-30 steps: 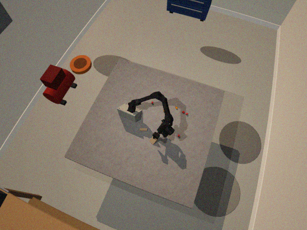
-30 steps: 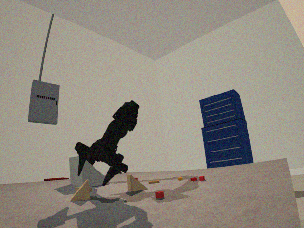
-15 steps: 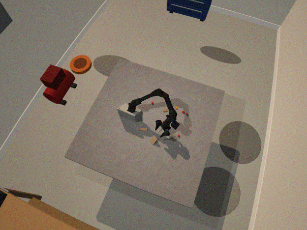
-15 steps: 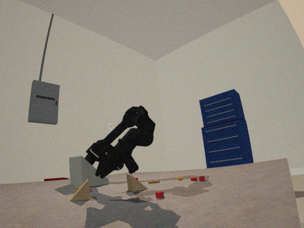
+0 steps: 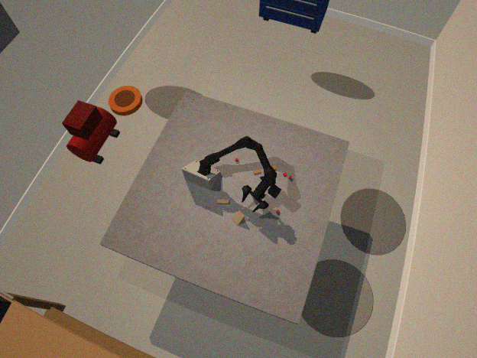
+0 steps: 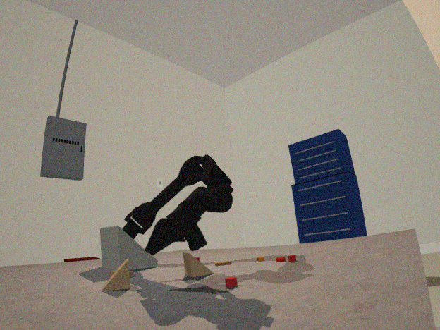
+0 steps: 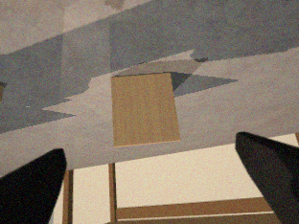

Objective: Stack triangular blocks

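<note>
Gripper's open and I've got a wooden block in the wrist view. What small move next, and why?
Probably ease the open gripper forward and down until its fingers straddle the triangular block. The wrist view shows that block ahead of the fingertips, roughly centred between them, not yet within them, and the gripper holds nothing. The other triangular block stands apart.

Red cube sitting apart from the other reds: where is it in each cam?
Top: red cube right of centre on the table, below the red pair.
Exterior: front centre, nearest red to the camera.
Wrist: not in it.
Shared landmark: blue cabinet, top edge in top view, back right in exterior; not in wrist.
</note>
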Tool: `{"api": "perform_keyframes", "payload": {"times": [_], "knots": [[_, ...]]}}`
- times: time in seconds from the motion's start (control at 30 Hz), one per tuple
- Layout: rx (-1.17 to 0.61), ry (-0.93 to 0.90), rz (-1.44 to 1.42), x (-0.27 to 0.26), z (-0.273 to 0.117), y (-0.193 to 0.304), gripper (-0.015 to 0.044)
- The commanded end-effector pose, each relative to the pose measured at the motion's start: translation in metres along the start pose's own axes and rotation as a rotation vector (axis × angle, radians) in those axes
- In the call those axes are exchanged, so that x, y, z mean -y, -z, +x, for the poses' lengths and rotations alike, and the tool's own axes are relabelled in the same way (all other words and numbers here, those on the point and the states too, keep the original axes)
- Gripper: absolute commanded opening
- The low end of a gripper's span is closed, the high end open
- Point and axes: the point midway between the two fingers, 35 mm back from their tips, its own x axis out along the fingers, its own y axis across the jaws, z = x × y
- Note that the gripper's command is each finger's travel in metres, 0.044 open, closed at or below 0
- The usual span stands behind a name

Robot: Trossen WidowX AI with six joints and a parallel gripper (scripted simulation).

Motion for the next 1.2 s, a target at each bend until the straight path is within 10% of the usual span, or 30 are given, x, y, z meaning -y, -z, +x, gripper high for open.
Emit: {"api": "perform_keyframes", "payload": {"times": [0.0, 1.17], "knots": [[-0.005, 0.0, -0.004, 0.001, 0.006, 0.001, 0.044], [-0.005, -0.001, -0.004, 0.003, 0.063, 0.002, 0.044]]}}
